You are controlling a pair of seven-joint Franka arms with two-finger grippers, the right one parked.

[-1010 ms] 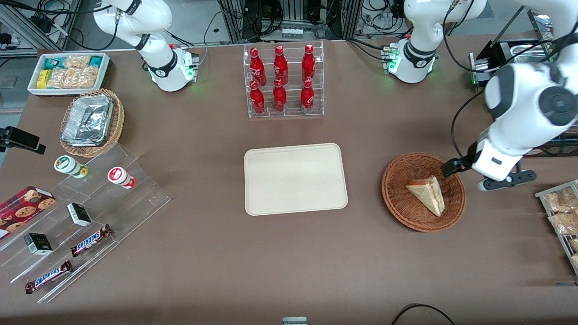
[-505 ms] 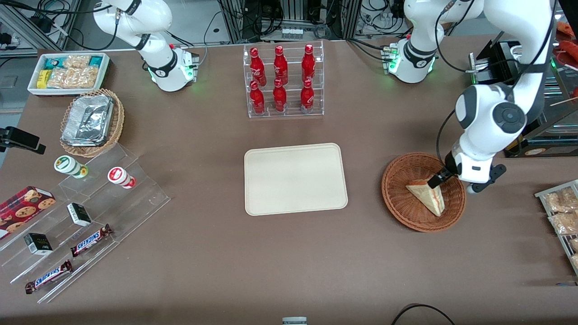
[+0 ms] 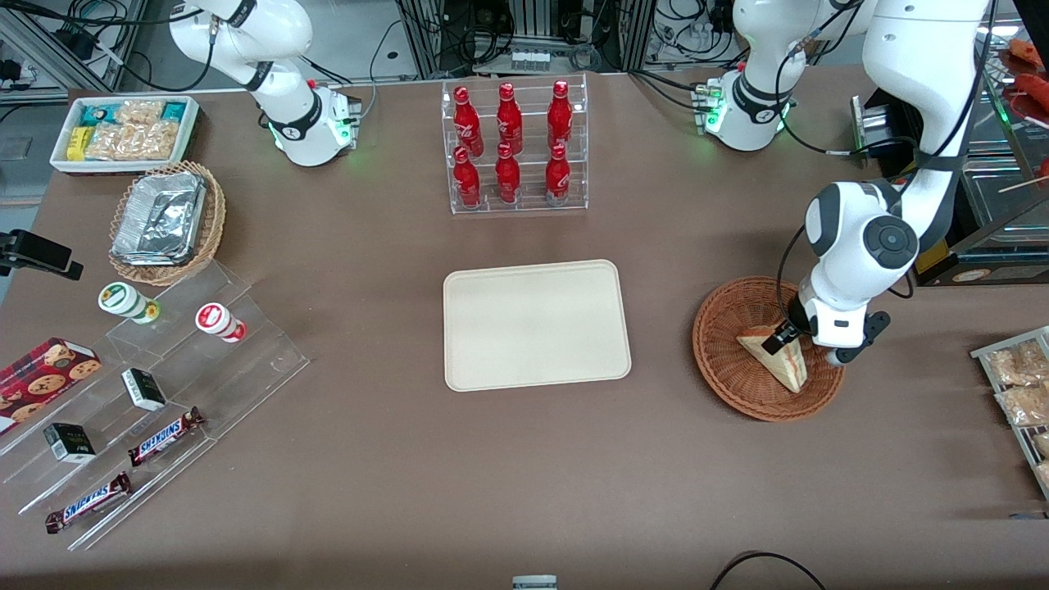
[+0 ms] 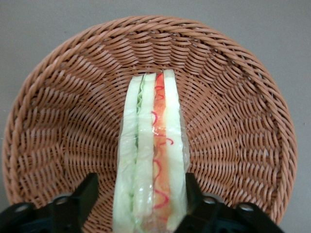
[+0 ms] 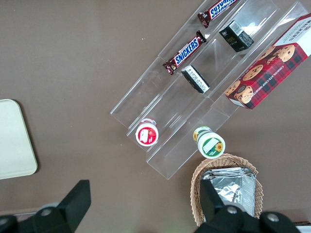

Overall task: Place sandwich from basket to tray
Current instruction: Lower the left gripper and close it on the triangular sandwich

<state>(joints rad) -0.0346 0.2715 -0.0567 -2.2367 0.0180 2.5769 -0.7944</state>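
Observation:
The sandwich (image 3: 784, 365) (image 4: 153, 145), a pale wedge with red and green filling, stands on edge in the round reddish-brown basket (image 3: 725, 385) (image 4: 58, 121). My left gripper (image 3: 778, 339) (image 4: 141, 187) is down inside the basket, open, with its black fingers (image 4: 87, 191) on either side of the sandwich's wide end. One finger is right against the wrapped bread, while the other stands a little off it. The cream tray (image 3: 537, 324) (image 5: 14, 141) lies flat at the table's middle, beside the basket toward the parked arm's end, with nothing on it.
A clear rack of red bottles (image 3: 515, 147) stands farther from the front camera than the tray. Toward the parked arm's end are a stepped acrylic shelf with snacks (image 3: 156, 385), a lighter wicker basket with foil trays (image 3: 168, 221) and a white tub (image 3: 123, 131). Snack packets (image 3: 1016, 385) lie beside the basket.
The left arm swung in from beside the basket and lowered. Its gripper went from outside the rim to straddling the sandwich. The sandwich has not moved.

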